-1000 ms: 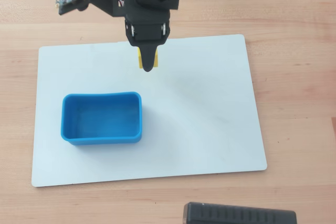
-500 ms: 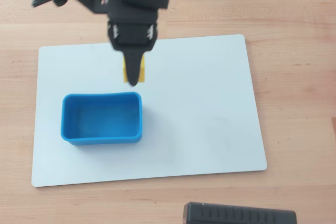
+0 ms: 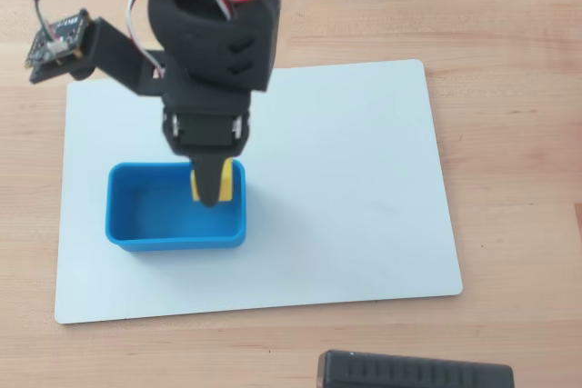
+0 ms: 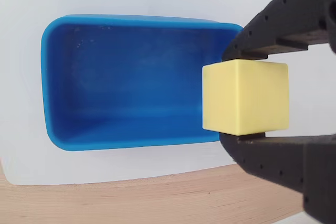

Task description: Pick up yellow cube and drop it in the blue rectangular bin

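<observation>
The yellow cube [image 4: 245, 96] is clamped between the claw [image 3: 215, 190] jaws, held above the right end of the blue rectangular bin [image 3: 136, 235] in the overhead view; the bin's open floor lies leftward along its long axis.

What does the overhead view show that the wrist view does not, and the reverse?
Only the overhead view shows the whole white board, the arm's black body, a small circuit board beside it and a dark object at the bottom edge. Only the wrist view shows both fingers pressing opposite faces of the yellow cube. Both show the gripper holding the cube over one end of the blue rectangular bin.
</observation>
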Controlling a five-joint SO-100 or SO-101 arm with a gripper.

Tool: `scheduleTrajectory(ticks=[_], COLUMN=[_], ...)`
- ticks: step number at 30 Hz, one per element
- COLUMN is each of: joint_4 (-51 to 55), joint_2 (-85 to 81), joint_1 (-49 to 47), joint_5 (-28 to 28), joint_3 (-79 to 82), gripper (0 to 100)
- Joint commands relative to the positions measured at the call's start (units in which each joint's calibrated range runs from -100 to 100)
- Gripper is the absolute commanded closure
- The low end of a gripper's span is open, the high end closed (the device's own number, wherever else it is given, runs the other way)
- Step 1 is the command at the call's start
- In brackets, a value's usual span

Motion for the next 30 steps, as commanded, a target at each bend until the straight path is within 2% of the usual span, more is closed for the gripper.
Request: scheduleTrajectory(ticks=[1, 5, 9, 15, 24, 30], joint_4=[-0.71, -0.71, -0.54, 0.94, 5.48, 5.15], joint_2=[1.4, 3.91, 4.0, 3.26, -5.66, -20.89], joint_1=[1.45, 1.88, 1.88, 1.71, 0.68, -1.12], joint_5=[-0.63, -0.73, -0.93, -1.27, -1.56, -1.81], joint_3=[-11.8, -13.44, -13.53, -13.8, -10.98, 2.11], gripper=[98, 97, 86, 83, 84, 94])
